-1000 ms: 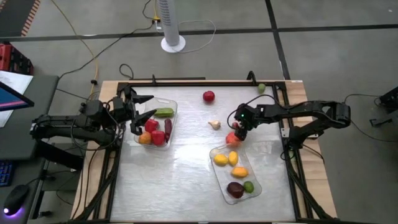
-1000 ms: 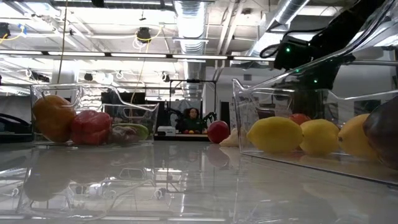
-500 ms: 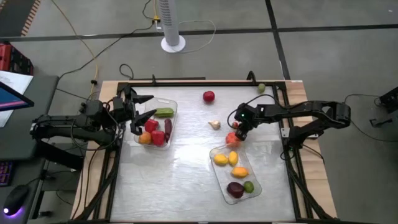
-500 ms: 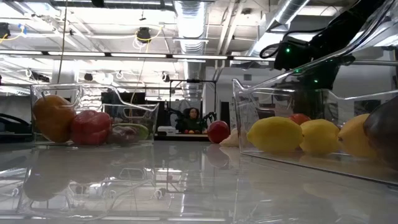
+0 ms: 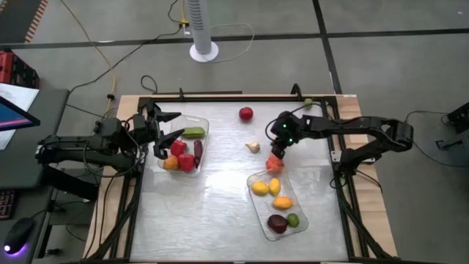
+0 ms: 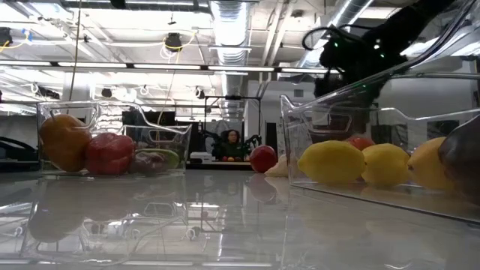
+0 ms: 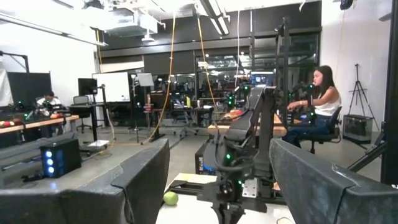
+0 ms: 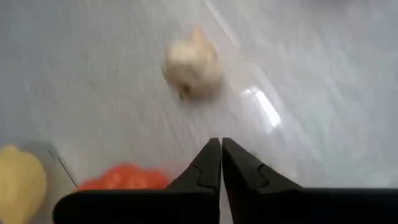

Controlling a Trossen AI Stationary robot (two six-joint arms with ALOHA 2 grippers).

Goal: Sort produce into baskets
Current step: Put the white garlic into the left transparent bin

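A pale glossy bench (image 5: 220, 205) carries two clear baskets, one at the left (image 5: 203, 139) and one at the right (image 5: 258, 213), plus a red fruit (image 5: 245, 114), a pale garlic piece (image 5: 253, 147) and an orange-red piece (image 5: 274, 163).

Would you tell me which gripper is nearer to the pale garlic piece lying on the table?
The right. The right gripper hangs just beside the garlic, fingers shut and empty. The left gripper is farther off, across the table over the left basket.

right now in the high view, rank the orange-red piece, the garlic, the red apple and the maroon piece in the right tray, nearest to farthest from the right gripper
From the right gripper:
1. Orange-red piece, just below it at the tray's end.
2. Garlic, to its left on the table.
3. Red apple, toward the back edge.
4. Maroon piece, at the tray's near end.
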